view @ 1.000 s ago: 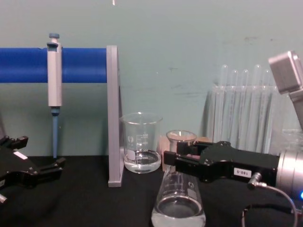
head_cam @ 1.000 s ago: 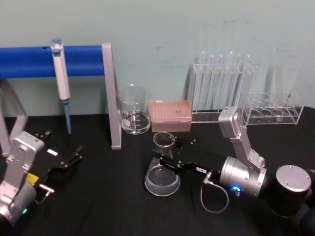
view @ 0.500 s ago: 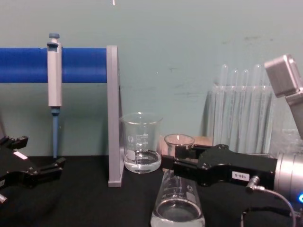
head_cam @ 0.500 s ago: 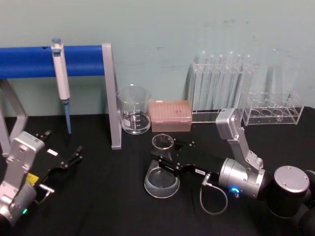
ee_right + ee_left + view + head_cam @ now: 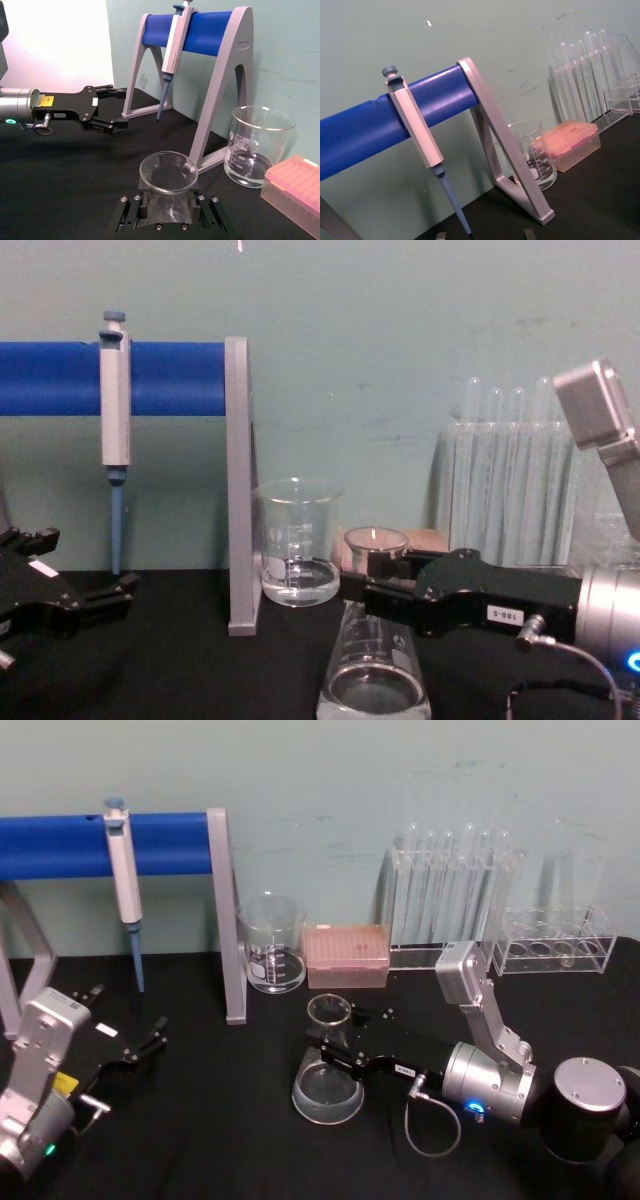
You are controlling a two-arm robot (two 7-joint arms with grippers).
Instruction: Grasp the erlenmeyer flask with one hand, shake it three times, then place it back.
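1. the erlenmeyer flask (image 5: 328, 1070) stands upright near the middle of the black table (image 5: 220, 1120), in front of the glass beaker (image 5: 271, 943) and the pink tip box (image 5: 346, 955). its wide base looks set on, or only just off, the tabletop; the pictures do not settle which.

2. the right gripper (image 5: 325, 1042) reaches in sideways from the robot's right and its two black fingers (image 5: 127, 212) sit on either side of the flask's narrow neck, just under the flared rim (image 5: 168, 172). they are closed in on the glass, clamped on the neck rather than spread.

3. judging by this, the grasp is made. whether any of the three shakes is done cannot be read here; the little clear liquid in the base looks calm in the chest view, so this could be the moment before lifting or the moment of setting down.

4. what surely remains: letting go of the neck with the flask upright and drawing the arm away without brushing the beaker or the grey stand (image 5: 226, 910) that carries the pipette (image 5: 122, 870).

5. the left gripper (image 5: 150, 1037) is parked low at the robot's left, well apart from the flask, fingers spread and holding nothing.

6. the racks of test tubes (image 5: 452, 895) stand at the back, well apart from the work.
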